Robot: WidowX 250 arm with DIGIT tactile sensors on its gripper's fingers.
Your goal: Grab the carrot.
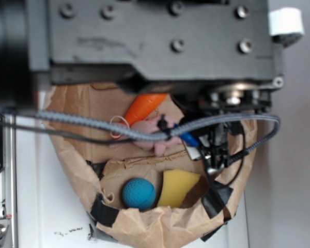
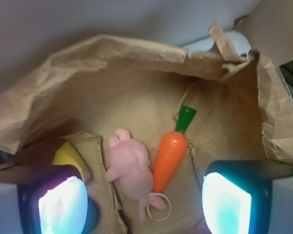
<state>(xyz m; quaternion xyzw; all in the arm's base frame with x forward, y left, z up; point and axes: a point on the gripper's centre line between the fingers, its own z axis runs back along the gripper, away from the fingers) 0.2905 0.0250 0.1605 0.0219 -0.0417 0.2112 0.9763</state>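
carrot (image 2: 169, 157) between open end effector (image 2: 144, 202) pads

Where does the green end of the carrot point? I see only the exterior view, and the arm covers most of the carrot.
Observer: In the wrist view the carrot lies flat on the floor of the paper bag. Its green stem points away from the tool, toward the bag's far wall.
Operator: Is the tool open?
Observer: Yes, open. Its fingers sit in the lower corners of the wrist picture and hold nothing.
Operator: Is something close to the carrot?
Observer: The pink plush lies alongside it. I see no gap between their near ends, and both fall between the fingers.
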